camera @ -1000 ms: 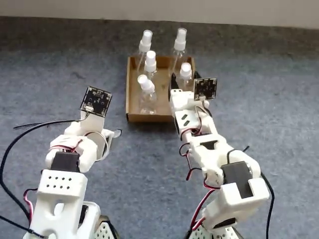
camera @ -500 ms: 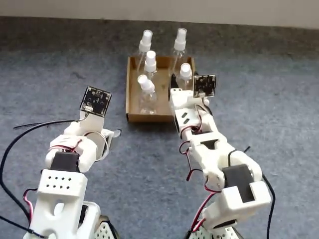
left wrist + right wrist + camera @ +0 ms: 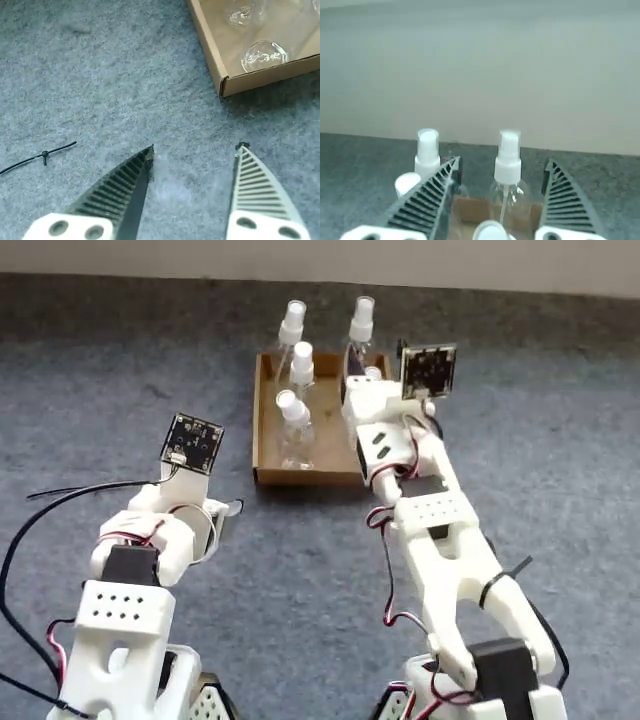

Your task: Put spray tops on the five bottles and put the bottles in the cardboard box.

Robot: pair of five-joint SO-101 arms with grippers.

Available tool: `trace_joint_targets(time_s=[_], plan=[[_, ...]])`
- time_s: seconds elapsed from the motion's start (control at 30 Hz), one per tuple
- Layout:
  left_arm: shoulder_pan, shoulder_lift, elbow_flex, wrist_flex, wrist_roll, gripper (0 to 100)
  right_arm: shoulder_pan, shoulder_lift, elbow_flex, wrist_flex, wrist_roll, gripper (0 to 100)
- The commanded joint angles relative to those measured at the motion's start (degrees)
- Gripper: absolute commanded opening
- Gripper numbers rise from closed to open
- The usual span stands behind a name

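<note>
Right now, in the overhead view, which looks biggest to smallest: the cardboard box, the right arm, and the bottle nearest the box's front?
1. right arm, though it sits nearer the camera, which enlarges it
2. cardboard box
3. front bottle

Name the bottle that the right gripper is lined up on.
The back-right bottle: its white spray top shows between the right gripper's open fingers, while the back-left bottle stands outside them.
</note>
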Motion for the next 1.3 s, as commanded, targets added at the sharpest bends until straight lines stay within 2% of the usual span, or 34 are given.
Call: trace_joint_targets(time_s=[0.0, 0.17, 0.3, 0.43, 0.63, 0.73, 0.83, 0.9, 0.97, 1.1, 1.27], plan=[[1.0, -0.6, -0.3, -1.1, 0.2, 24, 0.0, -7.4, -9.2, 8.5, 0.5, 20.3], [1.0, -0.7, -0.3, -1.1, 0.2, 24, -0.5, -17.1, -14.5, 22.2, 0.5, 20.0], [0.7, -0.7, -0.3, -1.1, 0.2, 24, -0.5, -25.3, -10.6, 30.3, 0.5, 19.9], [0.7, -0.8, -0.6, -0.8, 0.2, 23, -0.5, -34.3, -0.7, 35.4, 0.5, 19.3], [0.6, -0.8, -2.6, -0.7, 0.2, 0, 0.2, -53.5, 19.8, 39.2, 0.6, 0.0], [-1.5, -0.9, -3.6, 2.2, 0.1, 5, 1.9, -66.9, 29.3, 44.2, 0.6, 1.0], [-5.5, -2.1, -4.5, 6.4, -0.1, 5, 3.3, -81.8, 37.7, 50.8, 0.7, 0.9], [-8.4, -5.3, -4.6, 8.6, -0.1, 5, 3.4, -89.5, 42.2, 55.3, 3.1, 0.9], [-10.8, -10.3, -4.4, 10.5, -0.1, 5, 3.9, -87.2, 44.9, 58.7, 7.4, 0.9], [-14.0, -23.5, 0.0, 14.6, -0.1, 6, 4.6, -85.1, 44.7, 58.8, 12.1, 0.9], [-17.5, -44.4, 14.3, 11.8, -0.2, 6, 4.6, -87.8, 51.1, 61.5, 14.6, 0.9]])
